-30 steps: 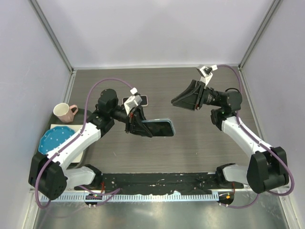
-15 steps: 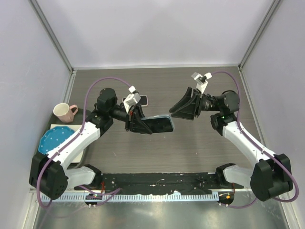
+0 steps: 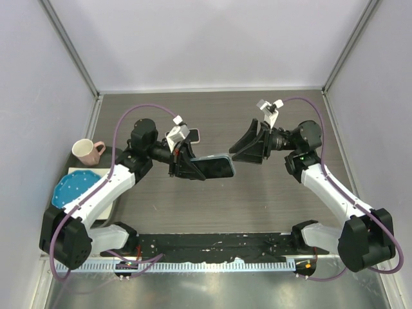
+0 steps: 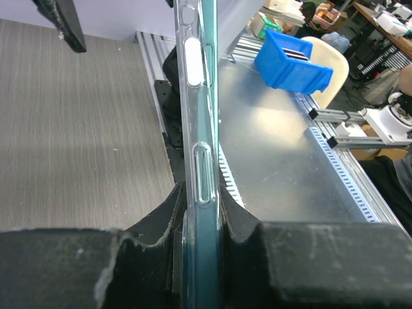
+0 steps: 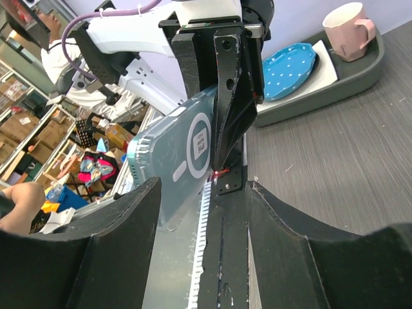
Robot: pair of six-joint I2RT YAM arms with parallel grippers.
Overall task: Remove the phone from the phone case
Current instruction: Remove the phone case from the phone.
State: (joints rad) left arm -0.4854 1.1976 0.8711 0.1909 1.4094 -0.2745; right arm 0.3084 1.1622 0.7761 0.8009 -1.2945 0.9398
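Note:
A teal phone (image 3: pixel 217 167) in a clear phone case (image 4: pixel 193 58) hangs edge-up above the table's middle. My left gripper (image 3: pixel 188 165) is shut on its left end; in the left wrist view both black pads (image 4: pixel 239 215) press the case's faces. The right wrist view shows the case's back (image 5: pixel 177 145) with a white ring and sticker. My right gripper (image 3: pixel 239 150) stands open just right of the phone's free end, tilted toward it. Its wide fingers (image 5: pixel 96 257) frame that end without touching it.
A pink mug (image 3: pixel 85 151) and a blue dotted plate (image 3: pixel 74 187) sit on a dark tray (image 5: pixel 335 90) at the left edge. A small dark flat object (image 3: pixel 192 135) lies on the table behind my left gripper. Walls enclose the table.
My right gripper has moved down toward the phone's free end, and its jaws have opened wider. The left gripper has barely moved the phone, still gripping it.

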